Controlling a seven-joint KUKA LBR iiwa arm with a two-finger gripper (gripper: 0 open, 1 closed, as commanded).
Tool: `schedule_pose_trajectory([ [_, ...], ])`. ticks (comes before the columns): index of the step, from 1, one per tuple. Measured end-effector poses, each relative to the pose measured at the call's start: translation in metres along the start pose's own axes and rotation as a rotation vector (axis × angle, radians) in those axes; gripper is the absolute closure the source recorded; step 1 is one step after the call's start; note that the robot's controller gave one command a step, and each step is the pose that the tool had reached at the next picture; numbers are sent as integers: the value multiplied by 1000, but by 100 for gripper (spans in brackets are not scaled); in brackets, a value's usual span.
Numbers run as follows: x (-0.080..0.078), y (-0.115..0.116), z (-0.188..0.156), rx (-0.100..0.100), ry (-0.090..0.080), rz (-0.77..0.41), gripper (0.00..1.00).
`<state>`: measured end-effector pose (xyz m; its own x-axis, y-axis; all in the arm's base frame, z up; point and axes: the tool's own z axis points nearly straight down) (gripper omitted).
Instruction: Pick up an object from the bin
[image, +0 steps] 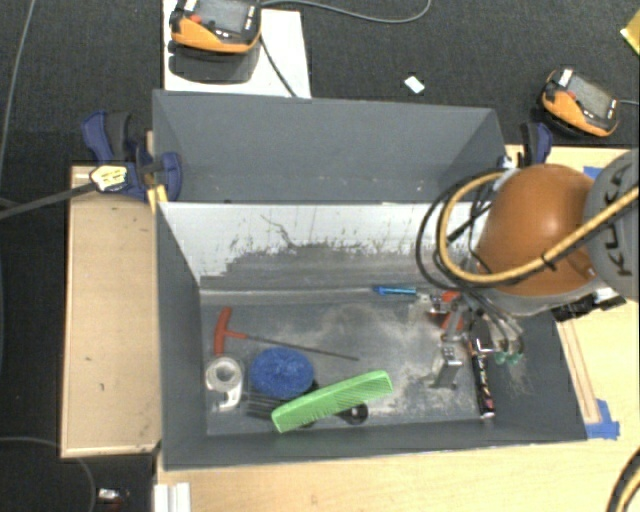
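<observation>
The arm (612, 215) is reaching into the grey bin (320, 150) from the view's right, with its orange cover (535, 228) and looped cables (445, 240) sitting above the tool (447, 368). The tool is hanging low over the right part of the bin floor and pointing down at a scuffed patch. Whether it is spread or pressed together cannot be told. Nearest thing: a dark slim pen (484, 385) is lying just beside the tool on the view's right, running roughly back to front, with a pinkish end toward the near wall. Touching the tool or not, cannot tell. A small blue stick (395, 291) is lying near the tool, behind it and to the view's left, close to the back wall. Everything else is lying well apart from the tool, off to the view's left. A green comb (332, 400) is lying tilted along the near wall, one end pointing toward the tool. A small black thing (352, 413) is peeking out from under the comb. A blue scrubby ball (282, 370) is sitting just past the comb, against it. A thin dark rod (315, 350) is running behind the ball. A silvery roll (224, 378) is sitting just beyond the ball, and a red T-shaped piece (222, 328) is lying behind that roll, farthest from the tool.
</observation>
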<state>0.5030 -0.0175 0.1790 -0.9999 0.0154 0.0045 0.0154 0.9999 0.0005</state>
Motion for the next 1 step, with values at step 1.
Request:
schedule_pose_trajectory([
  [1, -2, 0, -3, 0, -7, -1, 0],
])
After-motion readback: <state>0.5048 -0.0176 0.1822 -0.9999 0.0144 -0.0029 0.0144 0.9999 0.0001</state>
